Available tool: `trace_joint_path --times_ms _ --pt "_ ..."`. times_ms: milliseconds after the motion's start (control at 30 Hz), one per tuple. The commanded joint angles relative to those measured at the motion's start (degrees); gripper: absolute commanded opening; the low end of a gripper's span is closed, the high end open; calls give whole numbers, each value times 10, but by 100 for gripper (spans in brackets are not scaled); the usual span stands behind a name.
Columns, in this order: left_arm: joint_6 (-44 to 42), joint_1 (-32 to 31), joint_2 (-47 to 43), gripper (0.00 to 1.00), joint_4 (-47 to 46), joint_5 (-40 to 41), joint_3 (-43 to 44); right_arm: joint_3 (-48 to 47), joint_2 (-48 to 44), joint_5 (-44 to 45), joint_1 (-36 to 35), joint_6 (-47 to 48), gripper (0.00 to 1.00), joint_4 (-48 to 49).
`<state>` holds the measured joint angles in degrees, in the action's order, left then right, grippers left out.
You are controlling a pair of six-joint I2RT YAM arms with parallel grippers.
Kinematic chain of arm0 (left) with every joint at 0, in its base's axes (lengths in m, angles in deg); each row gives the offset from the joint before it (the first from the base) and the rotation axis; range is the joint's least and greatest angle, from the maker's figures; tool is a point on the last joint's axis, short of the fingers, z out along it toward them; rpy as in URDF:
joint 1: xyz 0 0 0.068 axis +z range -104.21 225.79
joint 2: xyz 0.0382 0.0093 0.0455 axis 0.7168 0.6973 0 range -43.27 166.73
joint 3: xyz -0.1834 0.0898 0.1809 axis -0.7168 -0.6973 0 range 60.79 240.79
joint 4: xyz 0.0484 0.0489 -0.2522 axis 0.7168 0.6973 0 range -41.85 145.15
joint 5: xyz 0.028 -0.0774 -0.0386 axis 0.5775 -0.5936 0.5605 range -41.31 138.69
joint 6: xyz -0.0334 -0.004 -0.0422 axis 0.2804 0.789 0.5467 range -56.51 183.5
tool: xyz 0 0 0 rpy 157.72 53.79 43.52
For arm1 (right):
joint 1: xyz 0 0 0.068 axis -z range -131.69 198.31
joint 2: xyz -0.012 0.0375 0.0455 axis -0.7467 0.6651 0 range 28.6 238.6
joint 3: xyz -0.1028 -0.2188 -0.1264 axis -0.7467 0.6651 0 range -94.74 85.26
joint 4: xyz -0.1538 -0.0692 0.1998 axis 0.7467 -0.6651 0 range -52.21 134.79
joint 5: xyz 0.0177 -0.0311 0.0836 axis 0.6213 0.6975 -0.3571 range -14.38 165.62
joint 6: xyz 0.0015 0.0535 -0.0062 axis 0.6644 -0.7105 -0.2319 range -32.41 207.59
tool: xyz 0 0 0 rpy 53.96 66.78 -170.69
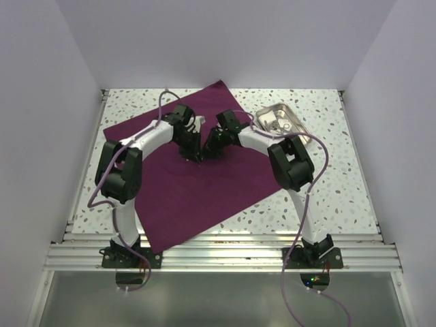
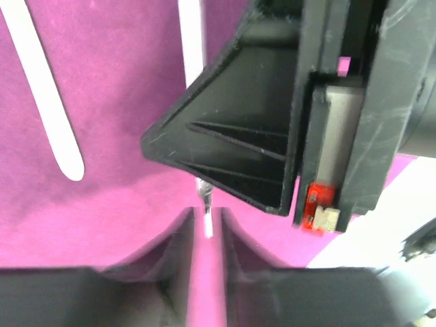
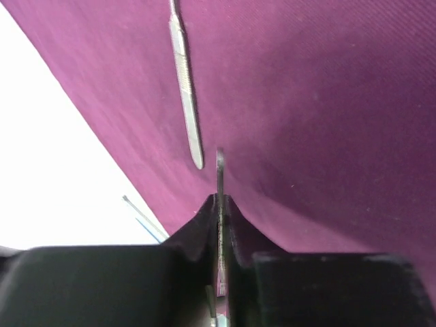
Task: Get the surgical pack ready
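The surgical pack is a deep purple drape (image 1: pixel 204 197) lying flat and unfolded on the table. Both grippers meet low over its middle. My right gripper (image 3: pixel 219 201) is shut on a thin flat steel instrument (image 3: pixel 219 170) held edge-on, its tip sticking out past the fingers. My left gripper (image 2: pixel 206 221) faces it, jaws a narrow gap apart. The same instrument's bright end (image 2: pixel 204 201) sits in that gap, touching neither finger. The right gripper's black body (image 2: pixel 286 122) fills the upper right of the left wrist view. A scalpel handle (image 3: pixel 185 82) lies on the drape (image 3: pixel 327 102).
A shiny steel tray (image 1: pixel 261 113) holding small instruments stands at the back right, just off the drape's corner. One pale elongated handle lies on the cloth (image 2: pixel 122 102). White walls close in the speckled table on three sides.
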<state>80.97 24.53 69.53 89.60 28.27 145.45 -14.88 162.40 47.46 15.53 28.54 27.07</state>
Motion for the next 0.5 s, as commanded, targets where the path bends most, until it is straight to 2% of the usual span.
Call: trace_joint_path --times_ms 0,100,233,367,400,467 --pt "8 9 -23 31 -15 -22 29 -42 -13 5 7 34 1 -41" --pt "5 19 -23 40 -30 5 38 -72 -27 34 21 108 0 -100" --pt "-7 31 -10 45 -37 46 67 -98 -61 102 49 195 0 -178" --pt "-31 32 37 46 -20 119 112 -132 -93 235 104 291 0 -272" --pt "-32 32 47 47 -16 145 127 -141 -99 301 114 311 0 -309" --pt "-37 31 70 47 -3 172 143 -168 -104 369 136 371 0 -339"
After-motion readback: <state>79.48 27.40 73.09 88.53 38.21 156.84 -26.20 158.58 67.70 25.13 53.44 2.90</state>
